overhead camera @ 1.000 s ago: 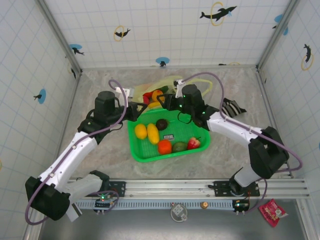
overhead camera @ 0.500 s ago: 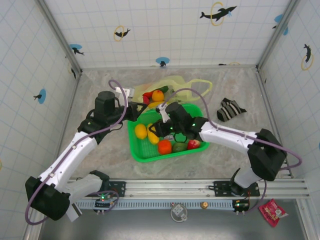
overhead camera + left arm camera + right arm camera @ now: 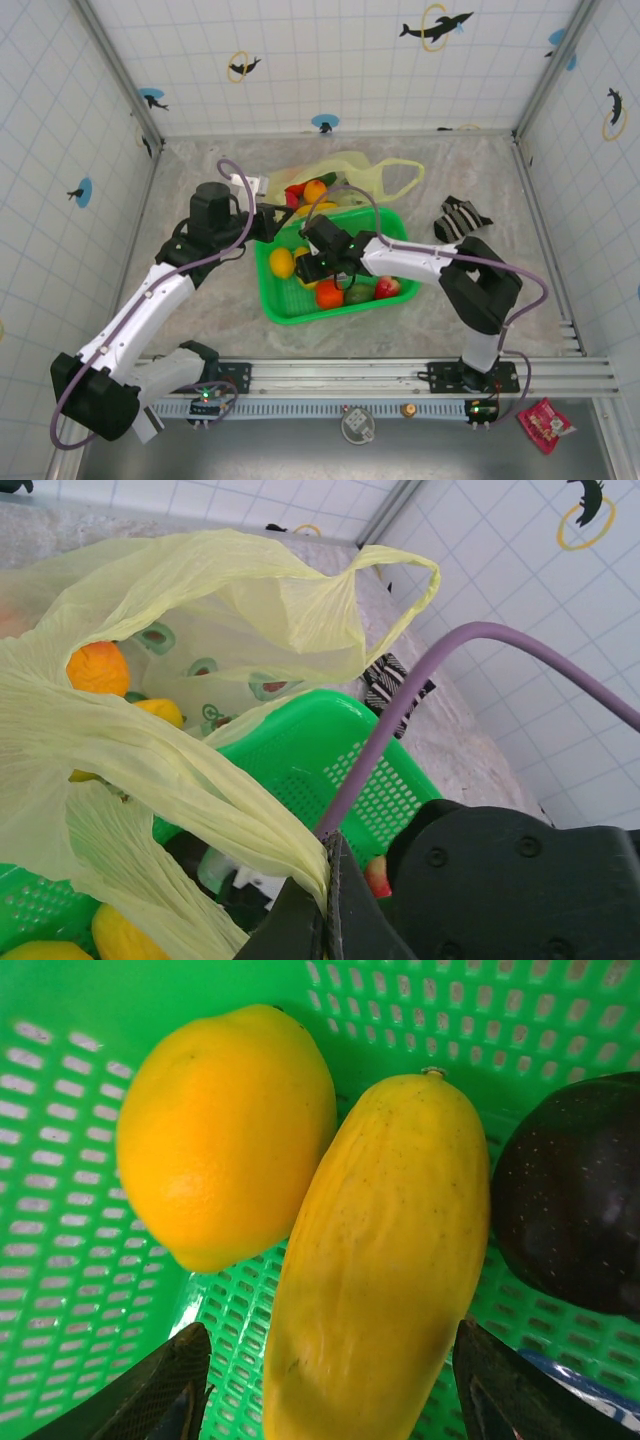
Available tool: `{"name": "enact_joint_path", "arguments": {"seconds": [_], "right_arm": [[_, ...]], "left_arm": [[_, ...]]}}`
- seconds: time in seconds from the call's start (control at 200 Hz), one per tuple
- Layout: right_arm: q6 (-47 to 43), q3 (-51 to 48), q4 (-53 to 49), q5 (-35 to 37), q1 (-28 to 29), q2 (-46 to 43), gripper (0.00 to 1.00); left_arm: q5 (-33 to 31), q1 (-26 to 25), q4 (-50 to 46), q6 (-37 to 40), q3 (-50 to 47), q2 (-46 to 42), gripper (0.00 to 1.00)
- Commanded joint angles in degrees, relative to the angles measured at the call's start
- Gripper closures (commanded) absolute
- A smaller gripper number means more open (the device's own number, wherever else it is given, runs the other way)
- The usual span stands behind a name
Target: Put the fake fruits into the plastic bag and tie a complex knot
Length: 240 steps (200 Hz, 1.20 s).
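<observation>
R gripper (image 3: 335, 1395) jaws wide, straddling long yellow fruit (image 3: 385, 1260) in green basket (image 3: 60, 1160), no contact. L gripper (image 3: 325, 925) pinched tight on plastic bag (image 3: 150, 750) rim.

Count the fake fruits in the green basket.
6: lemon at left, long yellow fruit beside it, dark fruit next; orange, green fruit and red fruit along the near side. The right arm may hide more.
</observation>
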Motion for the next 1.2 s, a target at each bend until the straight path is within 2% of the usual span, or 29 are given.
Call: {"name": "enact_joint_path", "arguments": {"seconds": [0.0,0.38,0.505,0.811,1.036,1.196], "right_arm": [[1.60,3.11,-0.77,0.52,0.18,2.19,0.34],[3.14,4.37,-0.58,1.21,-0.37,6.66,0.34],[3.82,3.53,0.70,0.74,-0.53,5.53,0.41],[2.99,-3.48,7.64,-3.91,-0.96,-3.35,0.58],[-3.33,-9.65,7.58,-0.84,-1.70,-10.13,0.58],[-3.93,-17.69,13.50,-1.69,-5.05,-18.38,0.58]], "left_arm": [[-0.59,-0.23,-0.46,1.28,-0.52,-0.43,1.00],[-0.72,-0.21,-0.49,1.45,-0.67,-0.66,1.00],[-0.88,-0.21,-0.56,1.53,-0.70,-0.53,1.00],[-1.22,-0.21,-0.65,1.72,-0.22,-0.48,1.00],[-1.09,-0.21,-0.56,1.72,0.02,-0.14,1.00],[-1.22,-0.21,-0.56,1.72,-0.03,-0.22,1.00]]}}
